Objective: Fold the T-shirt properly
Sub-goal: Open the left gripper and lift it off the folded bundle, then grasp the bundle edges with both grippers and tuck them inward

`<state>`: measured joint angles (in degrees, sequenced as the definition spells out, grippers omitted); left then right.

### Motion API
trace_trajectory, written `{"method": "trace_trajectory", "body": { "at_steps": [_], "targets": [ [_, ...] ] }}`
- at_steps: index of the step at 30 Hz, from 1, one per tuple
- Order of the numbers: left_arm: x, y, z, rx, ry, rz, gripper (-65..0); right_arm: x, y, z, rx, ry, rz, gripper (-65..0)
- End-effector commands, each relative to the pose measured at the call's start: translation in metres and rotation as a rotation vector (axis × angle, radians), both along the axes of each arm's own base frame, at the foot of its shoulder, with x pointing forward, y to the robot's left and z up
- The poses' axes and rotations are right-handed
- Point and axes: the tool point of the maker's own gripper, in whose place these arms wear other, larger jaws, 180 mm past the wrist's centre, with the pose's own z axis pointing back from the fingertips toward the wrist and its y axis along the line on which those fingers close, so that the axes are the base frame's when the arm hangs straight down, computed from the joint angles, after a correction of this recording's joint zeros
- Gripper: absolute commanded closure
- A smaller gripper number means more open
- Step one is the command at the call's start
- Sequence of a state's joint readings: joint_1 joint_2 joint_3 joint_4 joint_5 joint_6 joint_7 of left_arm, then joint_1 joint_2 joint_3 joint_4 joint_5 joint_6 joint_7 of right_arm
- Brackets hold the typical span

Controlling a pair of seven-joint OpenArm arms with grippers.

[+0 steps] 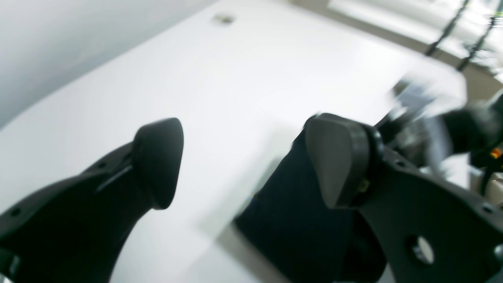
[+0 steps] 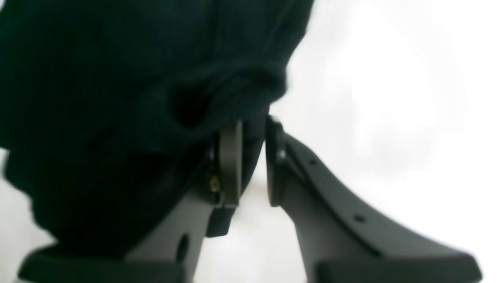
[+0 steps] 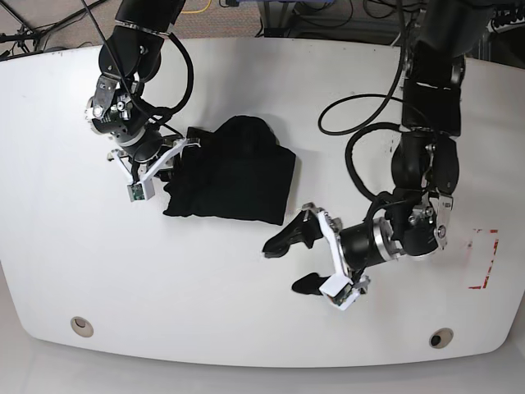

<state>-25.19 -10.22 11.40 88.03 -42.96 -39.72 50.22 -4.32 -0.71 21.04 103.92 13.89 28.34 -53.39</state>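
Base view shows the black soft cloth T-shirt point(image 3: 234, 176) lying bunched and partly folded on the large white rounded table point(image 3: 246, 320), in the upper left-centre of the frame. No printed side is visible from here (only plain black cloth shows). No containers appear in any view.

At the shirt's left edge, the right gripper point(image 3: 182, 149) has its black jaws nearly shut above the cloth, not holding it. The right wrist view confirms it: the two dark fingers point(image 2: 230, 161) stand close together with nothing caught between their tips, the fabric filling the upper left of that frame.

Lower in the centre of the base view, the left gripper point(image 3: 294, 263) hangs over bare tabletop with its jaws spread wide and nothing between them, apart from the shirt's lower right corner. In the left wrist view its two black fingers point(image 1: 157, 161) frame white table point(image 1: 220, 98), and a strip of the dark T-shirt point(image 1: 290, 212) lies at lower centre, blurred.

The tabletop has a round hole point(image 3: 80, 326) at lower left and another point(image 3: 440, 338) at lower right, plus red tape marks point(image 3: 486, 261) at the right edge. Black cables point(image 3: 361, 115) trail across the table's upper right, and grey carpeted floor point(image 3: 49, 20) shows beyond the top edge.
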Motion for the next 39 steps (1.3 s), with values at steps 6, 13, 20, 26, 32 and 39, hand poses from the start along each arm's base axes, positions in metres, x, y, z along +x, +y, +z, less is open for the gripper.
{"method": "trace_trajectory", "body": {
  "at_steps": [6,13,20,26,32,39],
  "targets": [
    [0.000,0.018,-0.019,0.109,-0.023,0.042,-49.2,0.009,-0.022,0.034,-0.059,-0.059,-0.030,-10.1],
    [-0.003,0.021,-0.038,0.161,-0.005,0.059,-43.9,0.010,-0.030,0.056,-0.102,-0.113,-0.032,-10.1],
    [-0.008,-0.004,-0.052,0.124,0.001,0.062,-38.2,0.013,-0.008,0.068,-0.103,-0.172,0.060,-10.1],
    [-0.007,-0.027,-0.059,0.157,-0.003,0.067,-38.2,0.024,0.020,0.076,-0.029,-0.218,0.107,-10.1],
    [-0.010,-0.045,-0.066,0.175,-0.002,0.072,-38.1,0.035,0.043,0.073,0.028,-0.242,0.146,-10.1],
    [-0.012,-0.054,-0.069,0.194,-0.004,0.072,-38.1,0.049,0.052,0.041,0.105,-0.180,0.146,-9.8]
  ]
}}
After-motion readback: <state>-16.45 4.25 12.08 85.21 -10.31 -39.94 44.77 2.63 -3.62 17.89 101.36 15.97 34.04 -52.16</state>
